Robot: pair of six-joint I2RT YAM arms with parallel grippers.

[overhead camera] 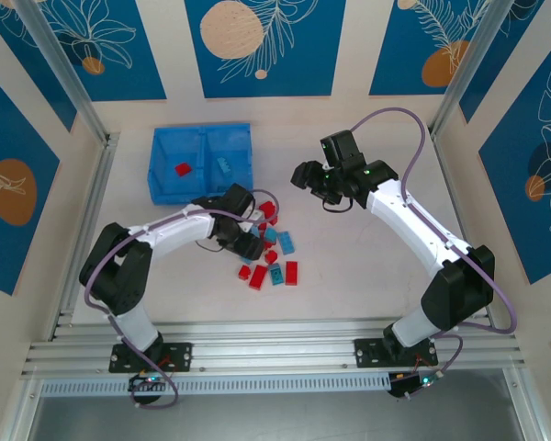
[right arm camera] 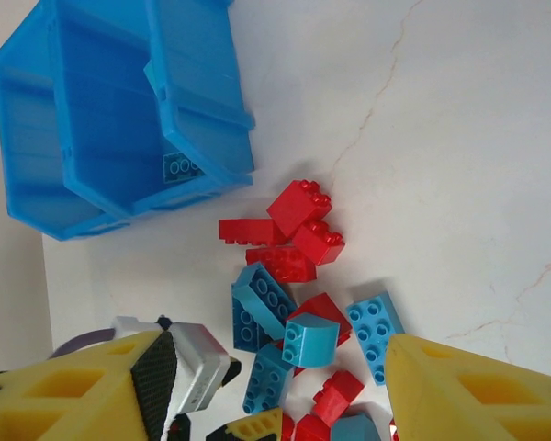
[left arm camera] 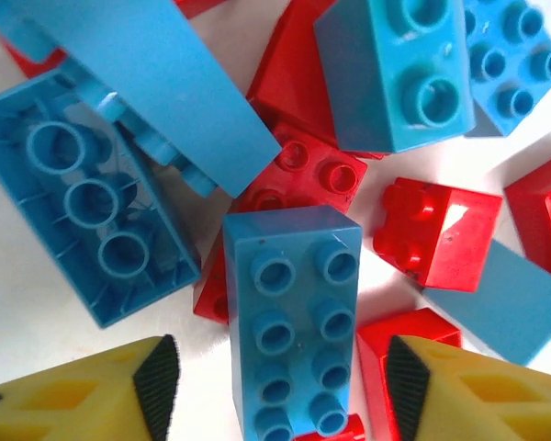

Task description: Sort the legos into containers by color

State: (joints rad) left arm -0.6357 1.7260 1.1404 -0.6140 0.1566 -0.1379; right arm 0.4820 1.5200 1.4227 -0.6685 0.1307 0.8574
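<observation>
The left pincer (left arm camera: 283, 386) stands half open with a light blue brick (left arm camera: 292, 303) between its pads (left arm camera: 156, 381), touching neither; it had best square to the long sides and squeeze clear of the red brick (left arm camera: 409, 331) just beside one pad, while the right pincer (right arm camera: 275, 386) hangs wide, empty.

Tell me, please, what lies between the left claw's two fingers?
A light blue eight-stud brick lies between the fingers of the left claw, studs up, seen in the left wrist view.
</observation>
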